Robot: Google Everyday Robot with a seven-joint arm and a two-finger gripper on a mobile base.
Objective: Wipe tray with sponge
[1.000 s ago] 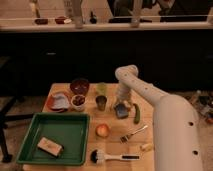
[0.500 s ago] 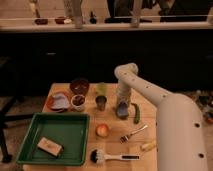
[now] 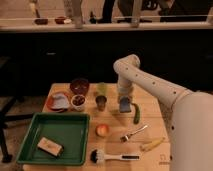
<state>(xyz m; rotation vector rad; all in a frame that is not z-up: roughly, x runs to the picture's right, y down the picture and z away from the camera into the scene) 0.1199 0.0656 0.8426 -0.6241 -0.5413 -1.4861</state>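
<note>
Since a second ago the fingers have drawn in, while the arm above them has risen. The gripper (image 3: 124,101) now stands clenched on the sponge (image 3: 124,106) at the far right part of the table (image 3: 150,120), well apart from the tray (image 3: 30,137). First hazard: the sponge looks thin and soft, so a bite on its upper edge alone may let it slip on the lift. Second hazard: a green vegetable (image 3: 136,114) lies just beside the sponge and a dark cup (image 3: 101,103) stands near on the tray side — a low carry could knock either. Third hazard: a tan block (image 3: 50,146) occupies the tray floor — the wipe may shove it or snag on it.
</note>
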